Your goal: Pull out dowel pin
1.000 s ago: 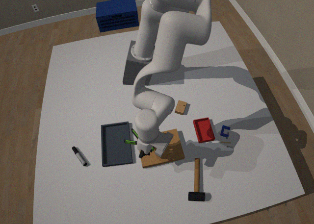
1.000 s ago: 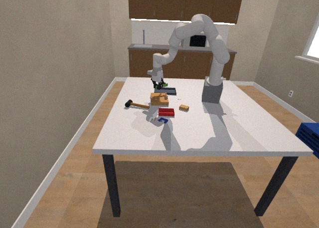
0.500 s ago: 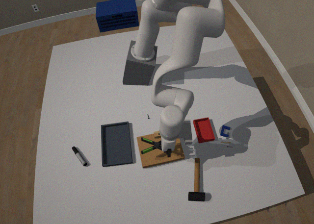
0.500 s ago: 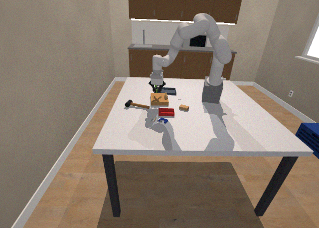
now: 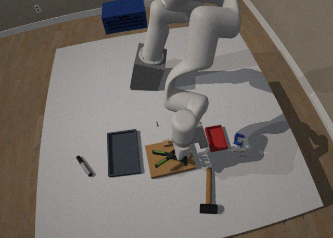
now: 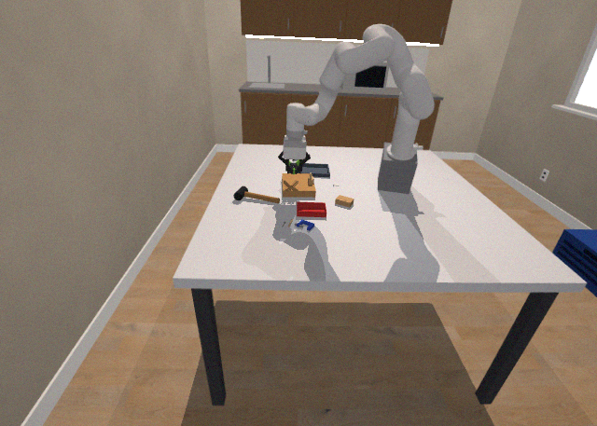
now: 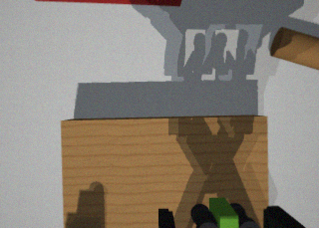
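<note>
The wooden bench board [image 5: 169, 160] lies on the table between the grey tray and the red bin. My gripper [image 5: 180, 158] is over the board's right half, shut on the spring clamp [image 5: 165, 155], black with green handles. The handles spread to the left, above the board. In the exterior view the clamp [image 6: 294, 164] hangs under the gripper, above the board [image 6: 298, 185]. The small wooden block [image 5: 166, 142] sits at the board's far edge, partly hidden by my arm; a pin [image 6: 310, 176] stands up from it. The wrist view shows the board [image 7: 164, 173] and the clamp's green handle [image 7: 222, 214].
A grey tray [image 5: 123, 152] lies left of the board and a marker [image 5: 84, 165] further left. A red bin [image 5: 216, 137], a blue C-shaped part [image 5: 236, 139] and small bits lie to the right. A hammer [image 5: 208, 189] lies in front, a screw [image 5: 157, 123] behind.
</note>
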